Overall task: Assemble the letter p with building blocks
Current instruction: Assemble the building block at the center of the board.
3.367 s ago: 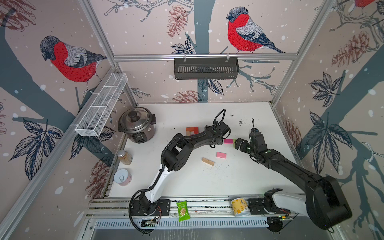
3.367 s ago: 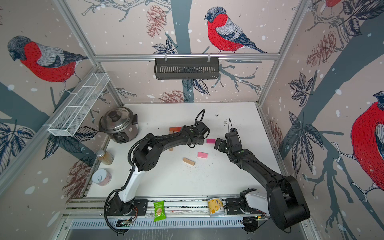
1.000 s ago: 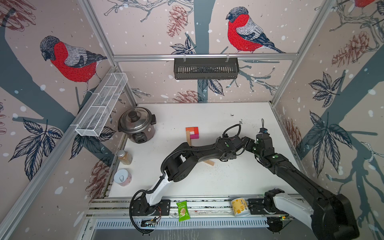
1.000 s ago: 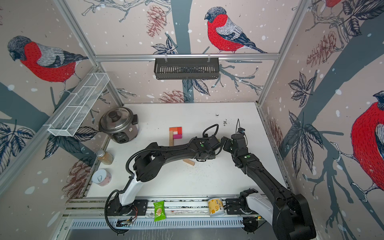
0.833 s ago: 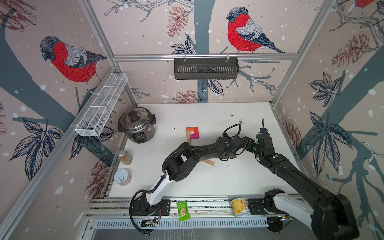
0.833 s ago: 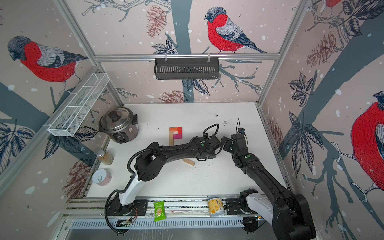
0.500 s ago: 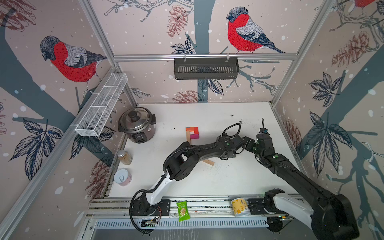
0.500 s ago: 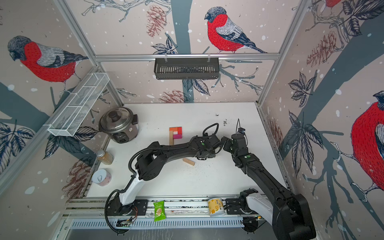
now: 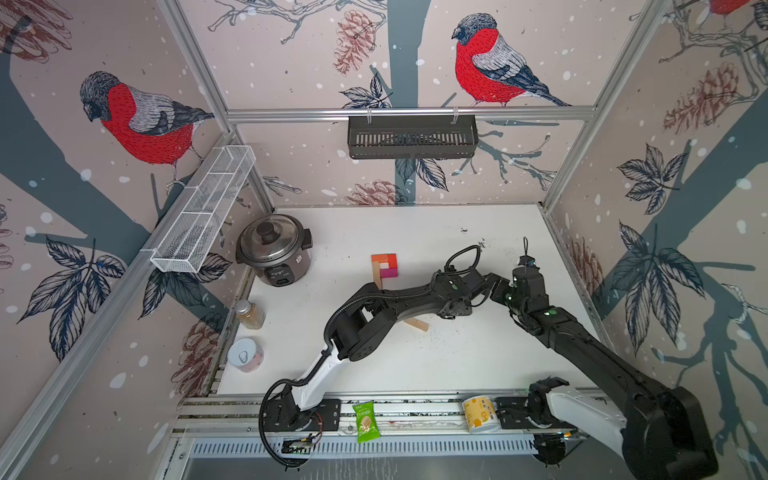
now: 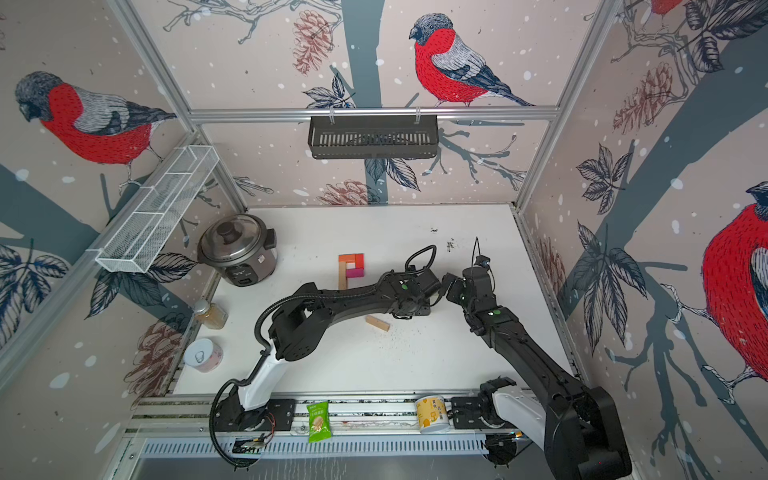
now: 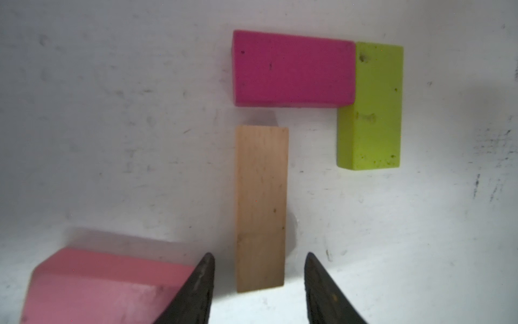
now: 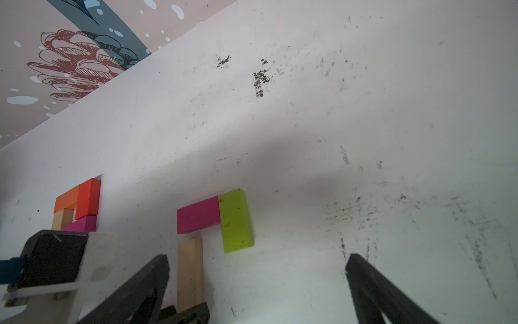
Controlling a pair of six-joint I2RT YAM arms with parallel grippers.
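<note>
Change: the left gripper [image 11: 258, 255] has just let go of the long plain tan wooden brick [image 11: 260, 196]. Its jaws now stand parted, with a gap showing at each side of the brick.
Tan brick: it lies flat on the white table [image 9: 415, 232], right of the middle and about halfway between the back and front edges. Its far end is just short of the magenta rectangular brick [image 11: 293, 68] and does not touch it.
Loop so far: the lime-green rectangular brick [image 11: 370, 112] butts against the magenta brick's end, so 2 sides are down.
Pale pink brick [image 11: 106, 283]: it sits just beside 1 left finger, apart from the group.
Right gripper [image 12: 256, 256]: it is spread wide, holds nothing and hovers near the same group.
Finished letter p [image 9: 384, 268]: orange, red, magenta and tan, nearer the back edge.
Spare short tan brick [image 9: 415, 325]: it lies toward the front edge.
Meaning: the stem of this p looks placed. Closing the loop probably falls to the pink brick, and the small gap at the stem's end may want a nudge.
</note>
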